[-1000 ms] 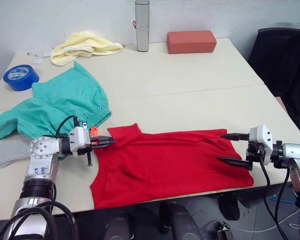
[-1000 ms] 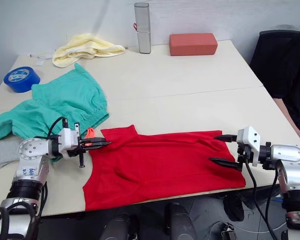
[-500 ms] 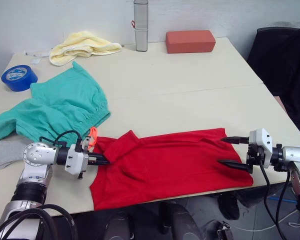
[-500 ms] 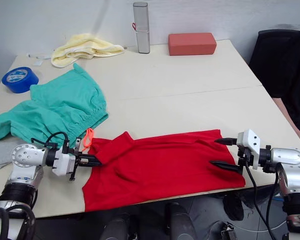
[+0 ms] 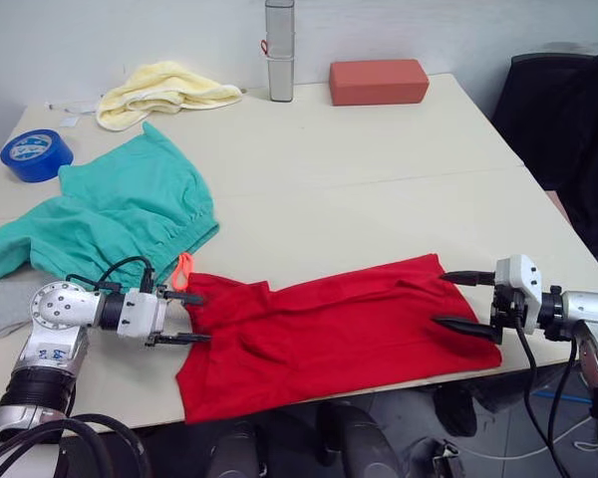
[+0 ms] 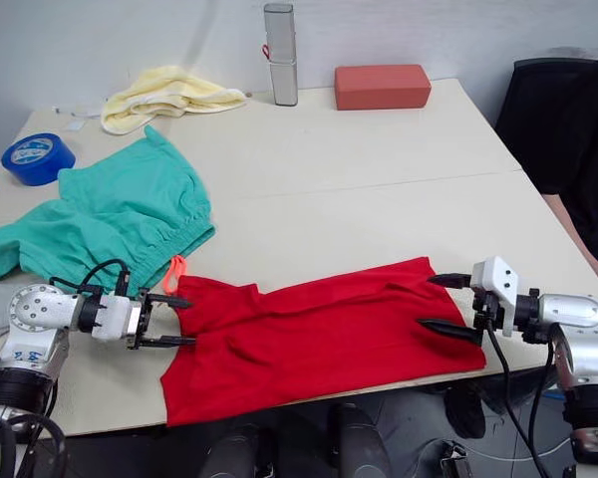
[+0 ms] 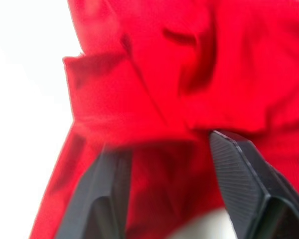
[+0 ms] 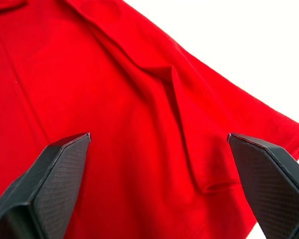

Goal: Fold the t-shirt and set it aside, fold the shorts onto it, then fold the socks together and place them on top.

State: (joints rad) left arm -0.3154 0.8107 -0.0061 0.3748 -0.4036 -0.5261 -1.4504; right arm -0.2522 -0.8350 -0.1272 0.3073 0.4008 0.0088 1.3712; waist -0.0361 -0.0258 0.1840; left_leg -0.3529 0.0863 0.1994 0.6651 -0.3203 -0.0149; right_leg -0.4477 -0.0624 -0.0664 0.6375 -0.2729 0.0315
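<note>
Cream surface (image 5: 379, 189) under my arms: nearest its front edge the t-shirt (image 5: 329, 329) lies folded into a long band. My left claw (image 5: 179, 322) spreads wide at the band's sleeve end, my right claw (image 5: 465, 300) wide at the hem end, each bracketing cloth, gripping nothing, likely poised for the next fold. Beyond my left claw sprawl the shorts (image 5: 120, 214), socks (image 5: 0, 304) just beside them. Farthest back wait red block (image 5: 28, 154) and yellow cloth (image 5: 164, 85).
</note>
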